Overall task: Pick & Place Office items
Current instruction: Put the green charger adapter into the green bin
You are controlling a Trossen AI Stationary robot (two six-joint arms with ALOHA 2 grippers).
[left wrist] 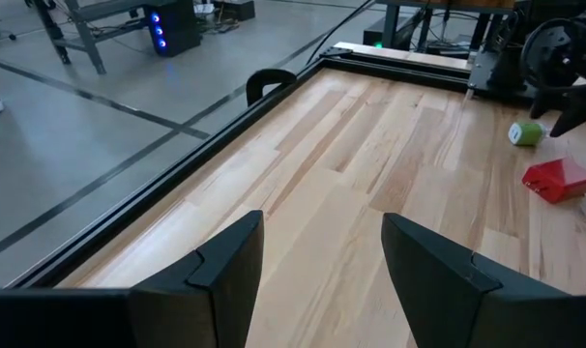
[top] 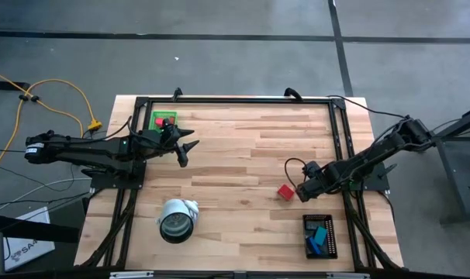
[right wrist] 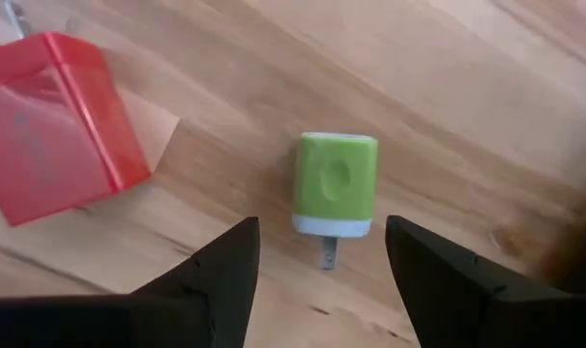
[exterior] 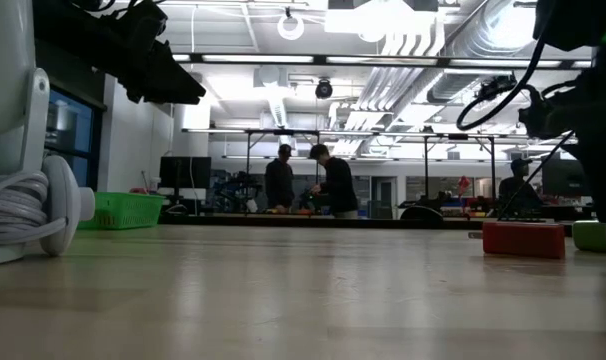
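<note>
High view: the black tray (top: pixel 320 236) near the worktop's (top: pixel 243 155) front right corner held blue and teal bits (top: pixel 319 235); the green tray (top: pixel 163 119) at the back left held a red piece. A red block (top: pixel 285 191) lay loose beside the right gripper (top: pixel 301 190).

Low view: the red block (exterior: pixel 523 239) and green cube (exterior: pixel 595 235) remained on the worktop.

Left wrist view: the left gripper (left wrist: pixel 322 261) stood spread, empty, near the back left.

Right wrist view: the right gripper (right wrist: pixel 322 261), spread, hovered over the green cube (right wrist: pixel 336 184). Judged partly done.

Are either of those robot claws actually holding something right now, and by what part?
Nothing is held. The right end effector stands open just above the green cube; the left end effector is open over bare table.
</note>
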